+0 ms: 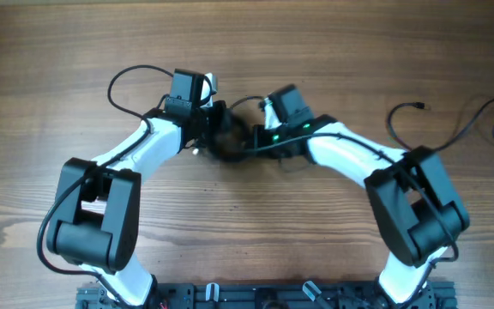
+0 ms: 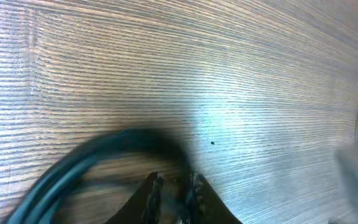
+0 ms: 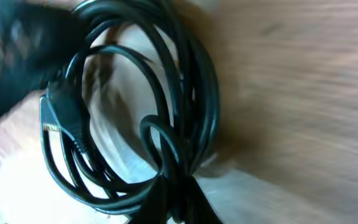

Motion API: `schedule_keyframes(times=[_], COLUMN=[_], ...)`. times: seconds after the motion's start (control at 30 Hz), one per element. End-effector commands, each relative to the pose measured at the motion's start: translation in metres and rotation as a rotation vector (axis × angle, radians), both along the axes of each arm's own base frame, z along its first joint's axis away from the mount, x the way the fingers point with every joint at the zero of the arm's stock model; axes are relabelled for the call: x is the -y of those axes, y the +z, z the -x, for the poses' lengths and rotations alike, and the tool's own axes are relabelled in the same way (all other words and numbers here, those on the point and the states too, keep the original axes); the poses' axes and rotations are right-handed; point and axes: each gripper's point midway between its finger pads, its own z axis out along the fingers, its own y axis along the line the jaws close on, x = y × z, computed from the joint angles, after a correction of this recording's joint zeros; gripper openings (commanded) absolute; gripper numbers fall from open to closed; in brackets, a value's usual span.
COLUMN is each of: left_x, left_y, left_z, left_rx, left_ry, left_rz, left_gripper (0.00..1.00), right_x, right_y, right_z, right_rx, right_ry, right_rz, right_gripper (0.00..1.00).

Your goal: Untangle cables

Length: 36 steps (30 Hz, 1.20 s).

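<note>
The cables [image 1: 230, 142] form a small black coil at the middle of the table, between my two grippers. My left gripper [image 1: 216, 125] meets the coil from the left, my right gripper [image 1: 256, 137] from the right. In the left wrist view a dark bundle of strands [image 2: 86, 158] arcs down to the nearly closed fingertips of the left gripper [image 2: 176, 182]. The right wrist view shows the coil [image 3: 207, 93] close up, with a plug end [image 3: 61, 113] at its left. The right gripper [image 3: 179, 190] is shut on several strands at the coil's lower edge.
A separate thin black cord [image 1: 453, 137] lies loose at the far right of the table, its plug [image 1: 420, 106] pointing right. The left arm's own thicker wire [image 1: 131, 79] loops behind its wrist. The arm bases stand at the front edge.
</note>
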Motion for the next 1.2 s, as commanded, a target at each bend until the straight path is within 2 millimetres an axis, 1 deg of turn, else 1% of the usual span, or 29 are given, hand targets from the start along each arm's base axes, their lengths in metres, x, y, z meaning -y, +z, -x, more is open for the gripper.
schedule_keyframes(times=[0.0,0.07,0.1,0.13,0.2,0.27,0.3,0.33,0.37,0.43,0.53,0.6,0.7,0.73,0.8,0.83,0.93,1.0,1.1,1.13,1.17], left_x=[0.000,-0.006,-0.015,-0.023,-0.042,-0.064,-0.072,-0.073,-0.069,-0.048,-0.029,-0.029,-0.031,-0.031,-0.027,-0.026,-0.035,-0.036,-0.036,-0.036,-0.038], left_y=[0.008,0.004,0.001,0.000,0.009,0.022,0.018,0.013,0.012,0.011,0.002,-0.011,-0.031,-0.034,-0.030,-0.027,-0.027,-0.033,-0.048,-0.051,-0.054], left_z=[0.001,-0.001,-0.002,-0.002,-0.003,-0.004,0.001,0.009,0.015,0.037,0.069,0.083,0.098,0.102,0.104,0.103,0.098,0.100,0.102,0.103,0.105], left_rx=[0.012,0.012,0.007,-0.012,-0.062,-0.086,-0.121,-0.161,-0.190,-0.272,-0.366,-0.402,-0.492,-0.518,-0.539,-0.543,-0.546,-0.561,-0.542,-0.540,-0.542], left_ry=[-0.004,0.019,0.044,0.062,0.102,0.153,0.172,0.172,0.159,0.095,0.025,0.012,0.002,0.000,-0.009,-0.022,0.009,0.009,0.012,0.012,0.013], left_rz=[0.009,-0.027,-0.055,-0.060,-0.061,-0.065,-0.070,-0.074,-0.059,0.001,-0.055,-0.159,-0.195,-0.185,-0.129,-0.087,-0.070,-0.073,-0.069,-0.068,-0.073], left_gripper=[0.20,0.20,0.20,0.17,0.11,0.09,0.06,0.04,0.04,0.04,0.04,0.04,0.04,0.04,0.04,0.04,0.04,0.04,0.04,0.04,0.04], right_x=[-0.012,-0.011,-0.011,-0.009,-0.007,-0.009,-0.012,-0.014,-0.013,-0.015,-0.016,-0.010,-0.008,-0.008,-0.008,-0.008,-0.008,-0.008,-0.004,-0.002,-0.001], right_y=[0.010,0.013,0.015,0.020,0.022,0.018,0.017,0.015,0.012,0.011,0.011,0.008,0.008,0.008,0.008,0.008,0.008,0.008,0.003,0.002,0.003], right_z=[0.007,0.004,0.004,0.002,0.002,0.014,0.019,0.021,0.020,0.020,0.019,0.013,0.010,0.010,0.010,0.010,0.010,0.010,0.008,0.006,0.004], right_rx=[0.017,0.026,0.025,0.031,0.026,-0.011,-0.001,0.017,0.040,0.055,0.067,0.094,0.103,0.105,0.102,0.102,0.103,0.106,0.112,0.122,0.132], right_ry=[0.016,0.012,0.012,0.007,0.004,0.026,0.060,0.064,0.057,0.050,0.050,0.026,0.016,0.015,0.014,0.013,0.014,0.016,0.005,0.000,0.000], right_rz=[-0.008,-0.015,-0.022,-0.026,-0.032,-0.023,-0.013,0.015,0.048,0.070,0.074,0.117,0.130,0.129,0.128,0.128,0.129,0.130,0.156,0.168,0.173], right_gripper=[0.25,0.30,0.33,0.34,0.33,0.30,0.29,0.29,0.28,0.24,0.22,0.20,0.15,0.15,0.16,0.14,0.13,0.13,0.13,0.11,0.04])
